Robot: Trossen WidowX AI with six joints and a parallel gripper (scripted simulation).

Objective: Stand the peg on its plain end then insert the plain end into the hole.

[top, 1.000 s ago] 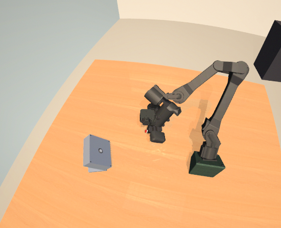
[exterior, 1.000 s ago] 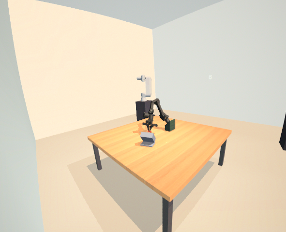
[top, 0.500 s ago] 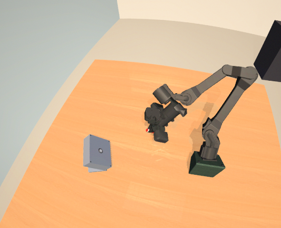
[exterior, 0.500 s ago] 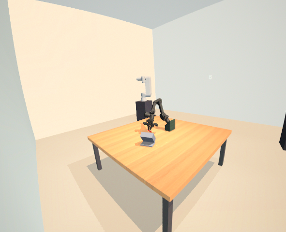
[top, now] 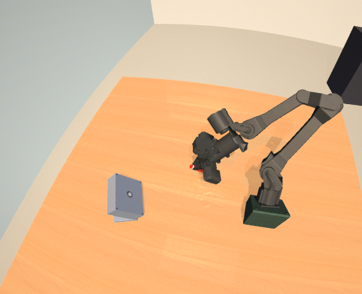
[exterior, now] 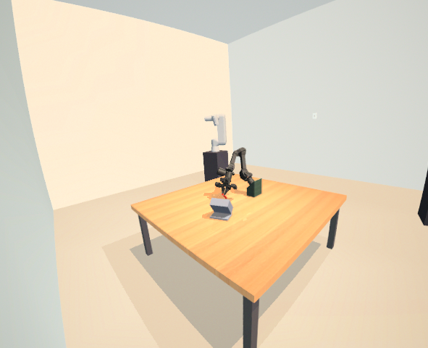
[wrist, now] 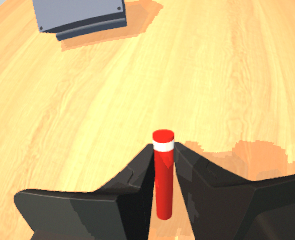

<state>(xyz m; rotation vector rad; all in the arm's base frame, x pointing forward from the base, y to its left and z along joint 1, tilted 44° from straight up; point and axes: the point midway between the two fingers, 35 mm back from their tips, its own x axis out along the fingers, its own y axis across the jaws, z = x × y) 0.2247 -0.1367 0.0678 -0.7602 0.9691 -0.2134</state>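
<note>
The red peg [top: 200,171] [wrist: 164,185] is held near its white-banded end, between the fingertips of my gripper [top: 195,166] [exterior: 224,193] [wrist: 163,148]. The gripper is shut on it. The banded end points away from the robot's base, and the plain end points back toward the base side, between the fingers in the wrist view. The peg looks tilted; whether its plain end touches the table cannot be told. The grey sloped panel [top: 122,190] [exterior: 221,204] [wrist: 77,12] stands apart from the gripper. Its one hole [top: 129,194] shows empty in the top view.
The arm's dark green base block [top: 264,216] [exterior: 254,188] stands on the wooden table [top: 181,259] [exterior: 266,239], across from the panel. A black pedestal [top: 348,69] [exterior: 214,164] stands beyond the table.
</note>
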